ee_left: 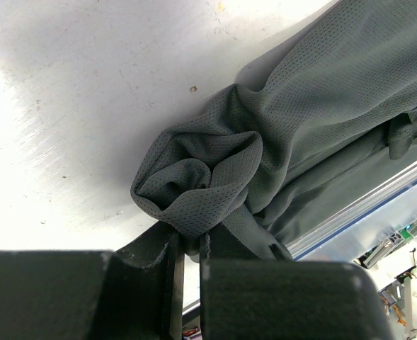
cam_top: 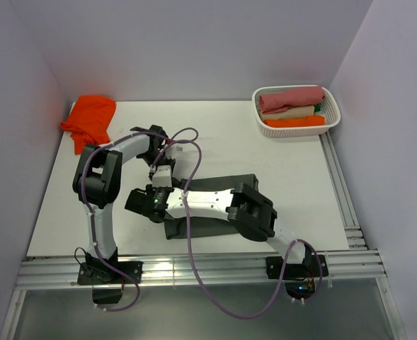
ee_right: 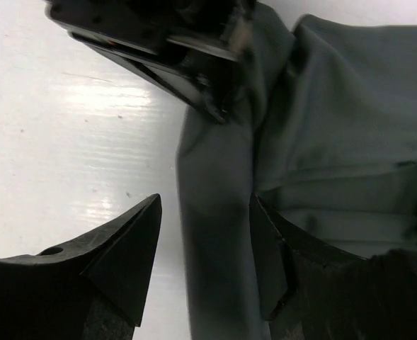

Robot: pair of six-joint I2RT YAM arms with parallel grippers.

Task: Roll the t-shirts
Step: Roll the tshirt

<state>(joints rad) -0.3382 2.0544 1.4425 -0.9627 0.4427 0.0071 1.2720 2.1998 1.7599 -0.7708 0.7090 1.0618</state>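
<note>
The dark charcoal-grey t-shirt [cam_top: 219,182] lies on the white table, mostly under my right arm. My left gripper [cam_top: 161,177] is shut on a bunched, rolled fold at the shirt's left end; the left wrist view shows the fold [ee_left: 194,177] pinched between the fingers of the left gripper [ee_left: 190,244]. My right gripper [cam_top: 144,202] is open. In the right wrist view the right gripper [ee_right: 204,234] straddles a rolled edge of the grey shirt [ee_right: 215,212], with the left gripper [ee_right: 180,49] just ahead. The orange-red t-shirt [cam_top: 91,120] lies crumpled at the back left corner.
A white basket [cam_top: 333,106] at the back right holds several rolled shirts. Walls close in the table at the left, back and right. An aluminium rail [cam_top: 194,269] runs along the near edge.
</note>
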